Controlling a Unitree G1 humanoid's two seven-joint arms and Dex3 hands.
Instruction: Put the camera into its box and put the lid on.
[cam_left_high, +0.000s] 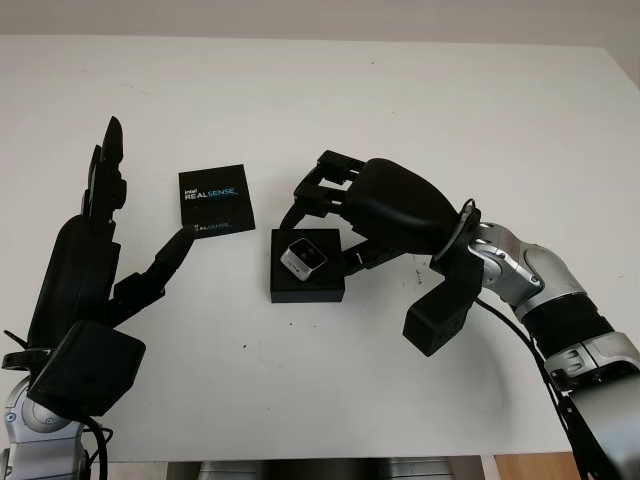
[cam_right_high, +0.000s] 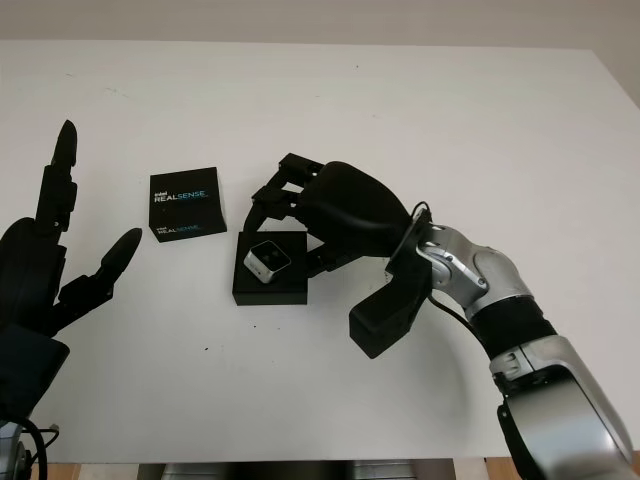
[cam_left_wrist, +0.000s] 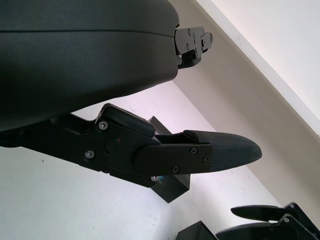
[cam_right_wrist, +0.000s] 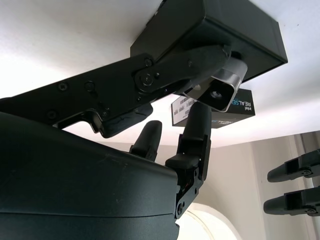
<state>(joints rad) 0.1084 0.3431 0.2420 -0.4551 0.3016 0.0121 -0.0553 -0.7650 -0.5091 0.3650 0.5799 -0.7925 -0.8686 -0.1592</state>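
Note:
The small silver camera (cam_left_high: 303, 258) sits tilted in the black box (cam_left_high: 307, 288) at the table's middle. My right hand (cam_left_high: 335, 225) arches over it from the right. Its thumb (cam_right_wrist: 200, 60) is at one side of the camera (cam_right_wrist: 217, 91) and two fingers (cam_right_wrist: 197, 125) curl in at the other, and the hand is still closing on it. The black lid (cam_left_high: 214, 200), printed "Intel REALSENSE", lies flat just left of the box. My left hand (cam_left_high: 120, 250) is open at the table's left, its thumb (cam_left_high: 165, 262) pointing toward the lid's near corner without touching it.
The white table (cam_left_high: 450, 110) stretches bare behind and to the right. Its far edge runs along the top, and its front edge lies close below my forearms. My right forearm (cam_left_high: 520, 280) crosses the lower right.

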